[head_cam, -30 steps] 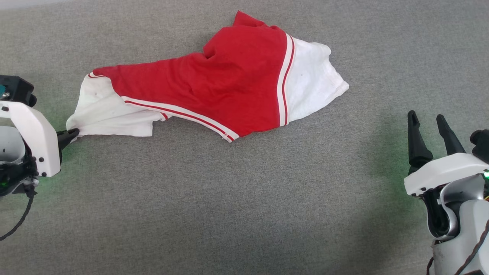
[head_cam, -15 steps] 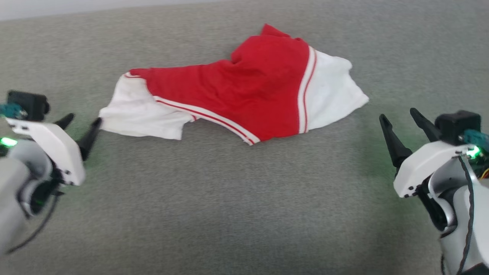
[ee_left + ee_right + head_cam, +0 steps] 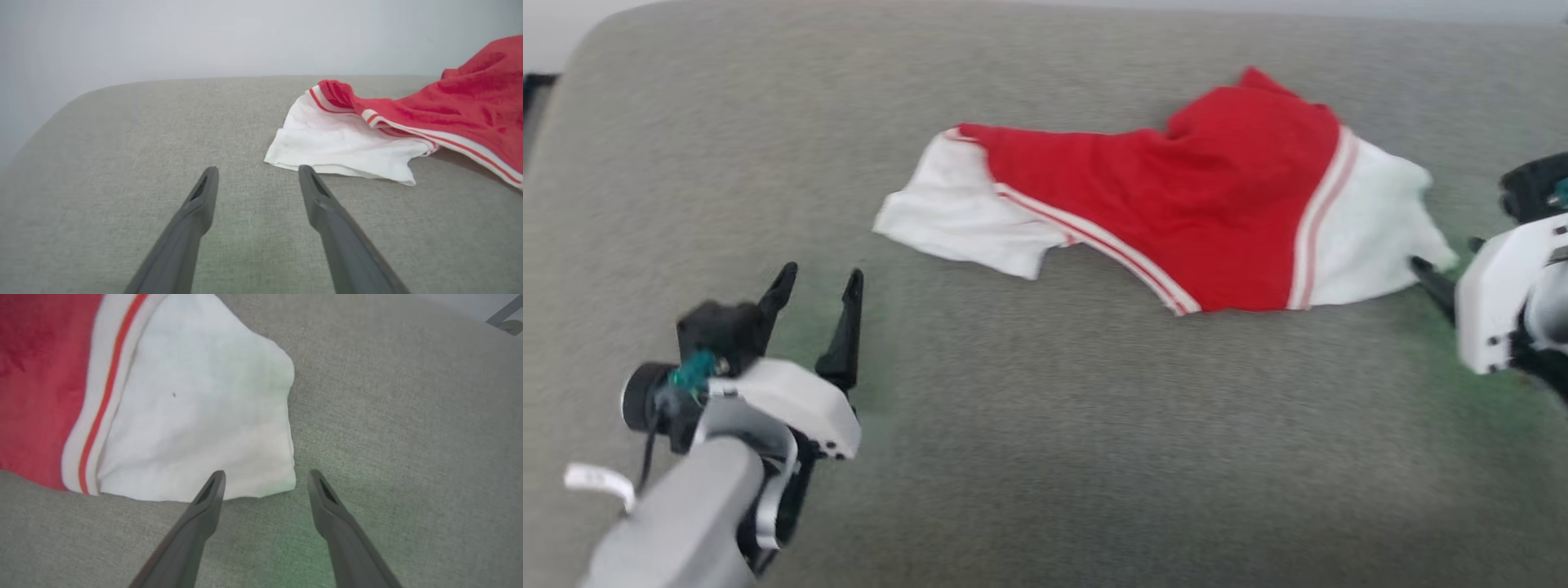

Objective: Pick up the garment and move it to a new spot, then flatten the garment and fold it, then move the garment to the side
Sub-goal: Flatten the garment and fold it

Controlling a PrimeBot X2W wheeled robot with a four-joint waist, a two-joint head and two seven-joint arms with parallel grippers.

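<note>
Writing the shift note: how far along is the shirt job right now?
Looks done: the first move, since the garment lies free on the grey surface. In hand: the right gripper, jaws open, is at the corner of the white sleeve; the left gripper stands apart, open. Left: it's bunched, so flattening, folding, moving aside.

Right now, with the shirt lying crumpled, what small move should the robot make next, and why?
Probably ease the right gripper forward and shut it on the white sleeve corner: its open fingers frame that corner of the garment, which lies bunched, while the left gripper stands open, apart from the cloth.
</note>
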